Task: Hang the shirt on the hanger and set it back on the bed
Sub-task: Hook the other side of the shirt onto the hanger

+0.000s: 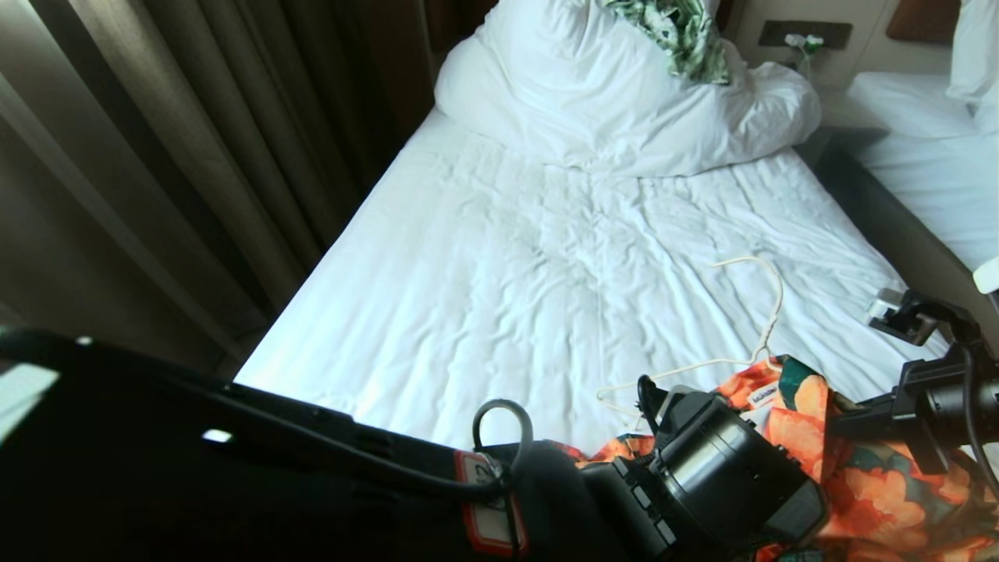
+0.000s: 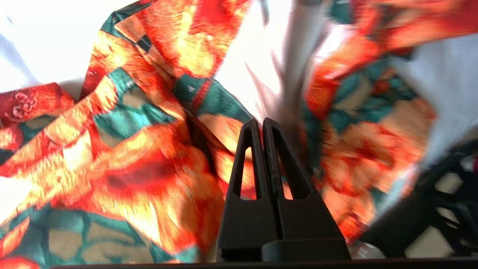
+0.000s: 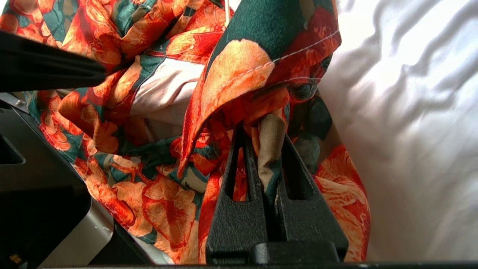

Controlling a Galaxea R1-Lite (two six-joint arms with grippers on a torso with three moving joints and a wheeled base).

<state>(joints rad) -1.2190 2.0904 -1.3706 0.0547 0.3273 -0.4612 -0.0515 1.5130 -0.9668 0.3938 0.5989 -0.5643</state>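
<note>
I see the shirt (image 1: 858, 460) bunched at the near right edge of the bed (image 1: 499, 297). The hanger (image 1: 749, 328) lies on the sheet, its lower end at the shirt's collar. My right pincer (image 3: 261, 140) is clamped on a fold of the shirt. My left pincer (image 2: 262, 125) sits just over the fabric with its fingers pressed together, nothing visibly between them.

Hardly any readable text from here.
The shirt (image 1: 874, 460) has a white neck label (image 1: 766, 396) with dark print too small to make out; a red-edged white tag (image 1: 484, 499) on the left arm carries marks I cannot read.
</note>
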